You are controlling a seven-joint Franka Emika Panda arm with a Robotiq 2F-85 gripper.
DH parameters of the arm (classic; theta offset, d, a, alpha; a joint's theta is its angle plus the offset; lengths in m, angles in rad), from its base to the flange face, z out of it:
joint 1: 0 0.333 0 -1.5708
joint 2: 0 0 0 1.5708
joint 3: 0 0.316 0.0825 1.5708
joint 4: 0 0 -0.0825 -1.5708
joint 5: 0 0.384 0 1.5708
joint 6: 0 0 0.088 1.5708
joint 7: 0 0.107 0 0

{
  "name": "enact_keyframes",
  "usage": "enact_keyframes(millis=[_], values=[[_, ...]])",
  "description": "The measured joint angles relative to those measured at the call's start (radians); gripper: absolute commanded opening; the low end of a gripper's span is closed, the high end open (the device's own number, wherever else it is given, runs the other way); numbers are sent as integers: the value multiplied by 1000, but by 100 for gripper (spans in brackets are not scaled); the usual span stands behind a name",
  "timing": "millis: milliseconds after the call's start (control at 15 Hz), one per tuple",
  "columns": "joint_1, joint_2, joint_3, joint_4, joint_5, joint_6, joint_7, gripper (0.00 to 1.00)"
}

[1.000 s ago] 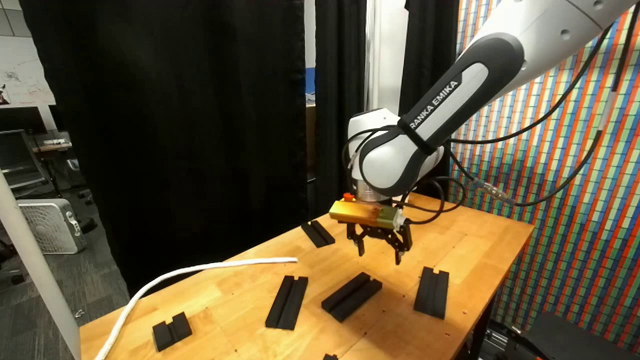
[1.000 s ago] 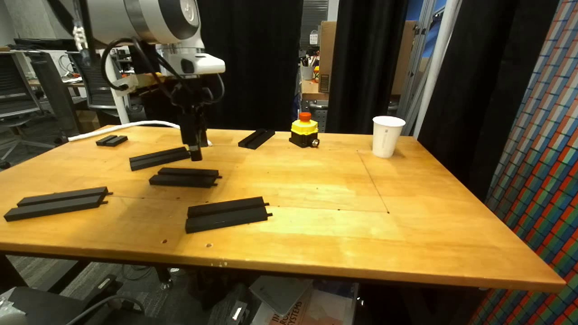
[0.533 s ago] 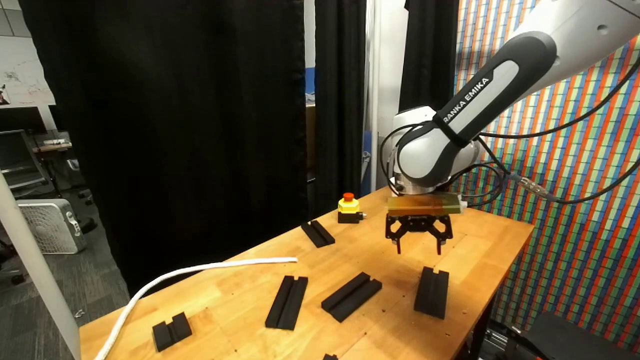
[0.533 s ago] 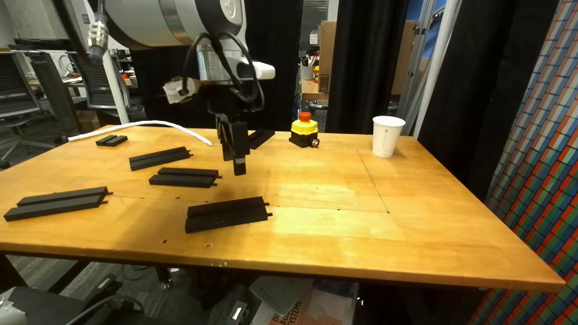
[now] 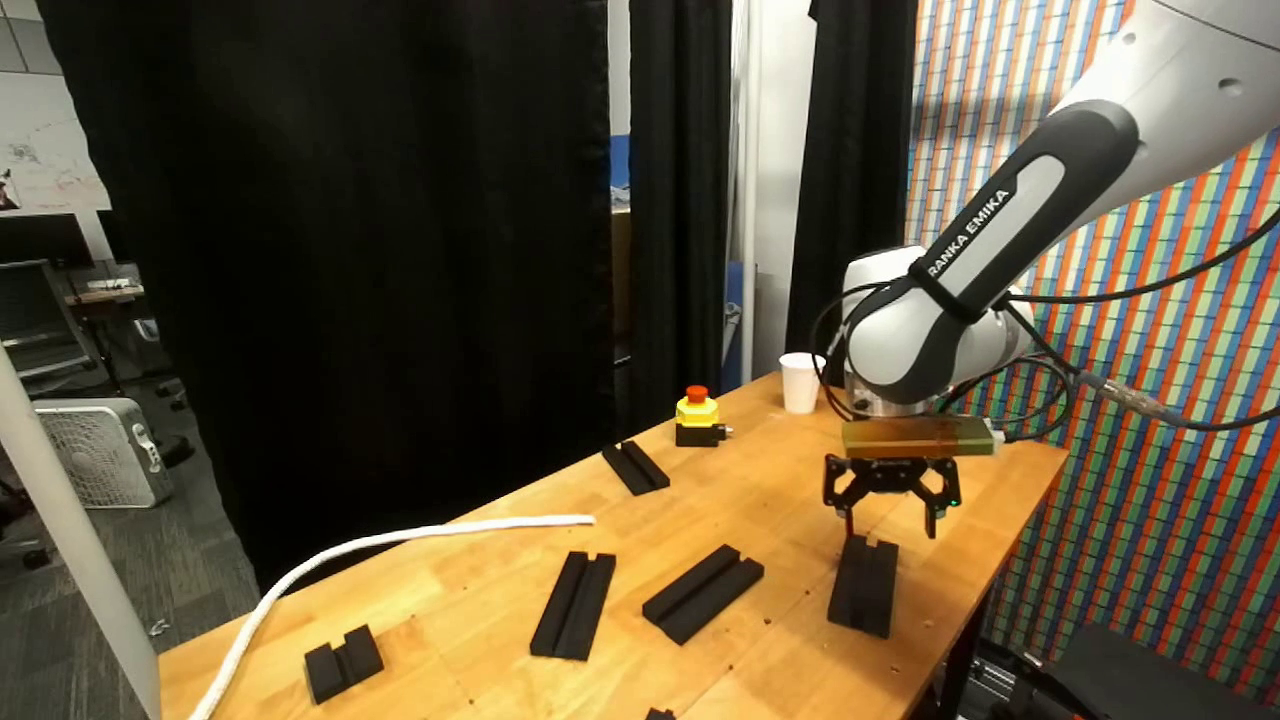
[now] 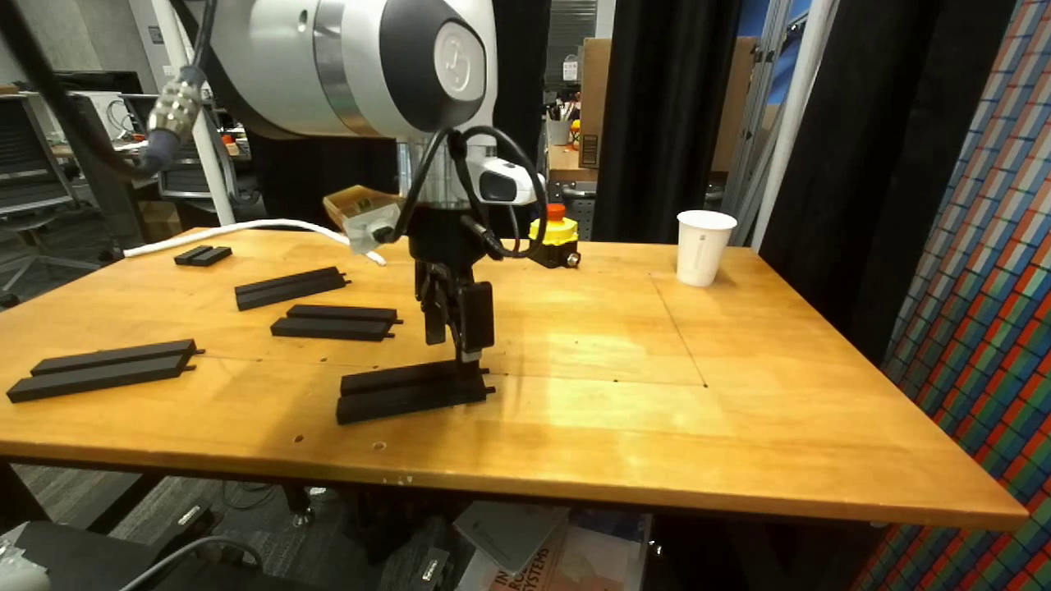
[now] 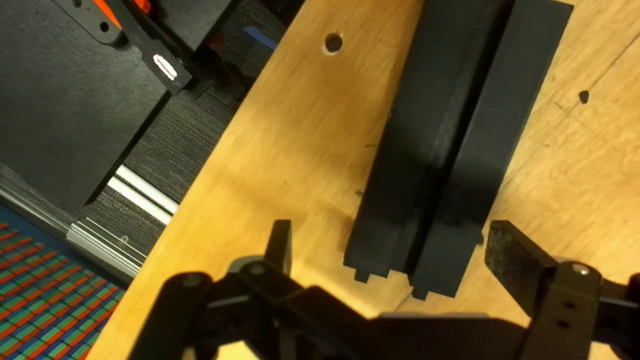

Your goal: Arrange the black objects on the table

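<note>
Several grooved, flat black objects lie spread over the wooden table (image 6: 657,443). My gripper (image 5: 889,530) hangs low over the end of one long black block (image 5: 862,590), with its jaws wide apart and nothing held. In the wrist view, that block (image 7: 440,150) reaches in between the two fingertips, its notched end nearest the palm; wood shows on both sides of it. Apart from it lie further bars (image 5: 703,592) (image 5: 573,605), a small block (image 5: 343,662) and a shorter piece (image 5: 636,467). Another bar (image 6: 105,369) rests near the table's front left in an exterior view.
A white cup (image 6: 704,250) and a red-and-yellow button box (image 5: 697,415) stand towards the back. A white cable (image 5: 420,540) curves along the far side. The table edge (image 7: 215,150) runs close beside the block in the wrist view, with dark equipment (image 7: 75,100) beyond.
My gripper has swung across the table and come down to the end of the long block, turning on the way. Its jaws have stayed apart. The black objects have not moved.
</note>
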Motion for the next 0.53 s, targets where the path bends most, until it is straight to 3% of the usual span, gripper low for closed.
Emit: enact_keyframes(millis=[533], values=[[25,-10,74,-70,81,130,173,100]])
